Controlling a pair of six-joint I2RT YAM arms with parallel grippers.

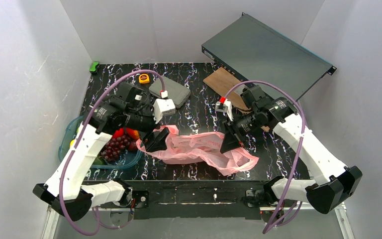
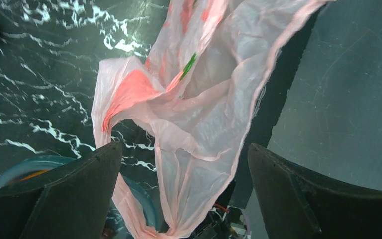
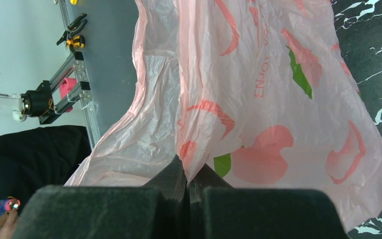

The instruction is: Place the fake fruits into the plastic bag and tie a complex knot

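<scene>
One plastic bag (image 1: pixel 199 149), tabletop (image 1: pixel 199 112) centre. One teal tub (image 1: pixel 67 134) at 9 o'clock. Fruits showing in it: one grape bunch (image 1: pixel 115 147), one red fruit (image 1: pixel 119 133), one red-orange fruit (image 1: pixel 133 133), one yellow sliver (image 1: pixel 72 143). The count is partly blocked by the left arm (image 1: pixel 79 154). Two hands: left hand (image 1: pixel 155 140), right hand (image 1: pixel 229 144). Toward 12 o'clock: one tape measure (image 1: pixel 143 78), one grey case (image 1: pixel 170 92), one wooden board (image 1: pixel 225 83), one rack unit (image 1: pixel 266 50).

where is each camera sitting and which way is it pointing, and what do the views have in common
Top external: above and behind the arm bases, looking down on the table; both arms, the left gripper and right gripper show.
Left wrist: on the left arm, looking past its two spread fingers at the plastic bag.
Right wrist: on the right arm, looking along its closed fingers, which pinch the bag.
Shared: all three show the pink bag; top and left wrist also show the teal tub.
</scene>
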